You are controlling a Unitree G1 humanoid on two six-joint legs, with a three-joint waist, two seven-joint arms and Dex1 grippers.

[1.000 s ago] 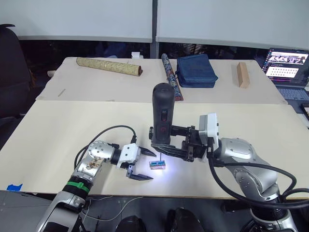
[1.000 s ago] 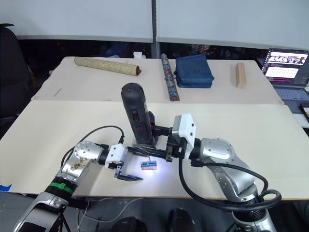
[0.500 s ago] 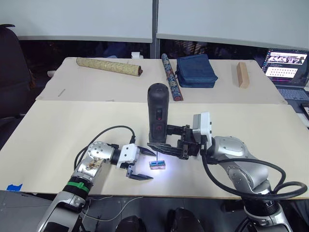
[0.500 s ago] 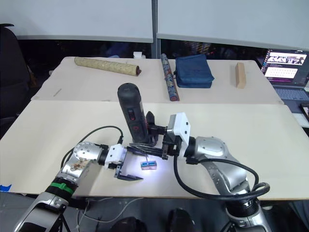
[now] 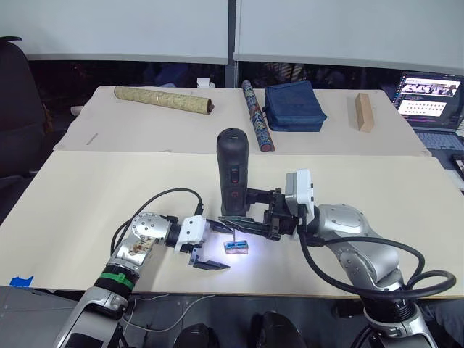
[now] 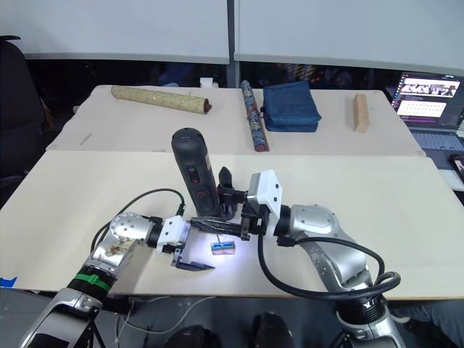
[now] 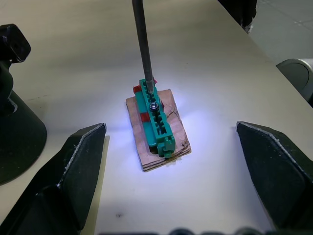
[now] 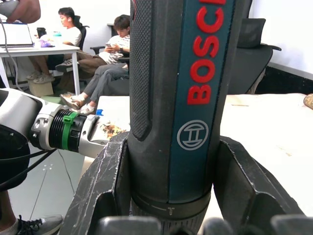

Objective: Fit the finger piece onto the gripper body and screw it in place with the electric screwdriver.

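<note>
The electric screwdriver (image 5: 233,170) stands upright with its tip light on, and my right gripper (image 5: 243,221) is shut on its lower body. Its thin metal bit (image 7: 143,44) comes down onto the far end of a green strip (image 7: 156,120) that lies on a small brown card (image 7: 168,147). My left gripper (image 5: 217,246) is open, one finger on each side of that card. The gripper body (image 7: 17,132), black with a round base, stands just behind the screwdriver, mostly hidden. The finger piece stands upright on the gripper body.
On the far table lie a tan rolled tube (image 5: 163,98), a patterned rolled tube (image 5: 256,116), a blue bag (image 5: 293,106) and a wooden block (image 5: 365,112). A laptop (image 5: 431,98) sits at the right edge. Seated people (image 8: 98,63) show in the right wrist view.
My right gripper has carried the screwdriver to the left and slightly down, bringing the bit over the green strip. The left gripper has stayed where it was.
</note>
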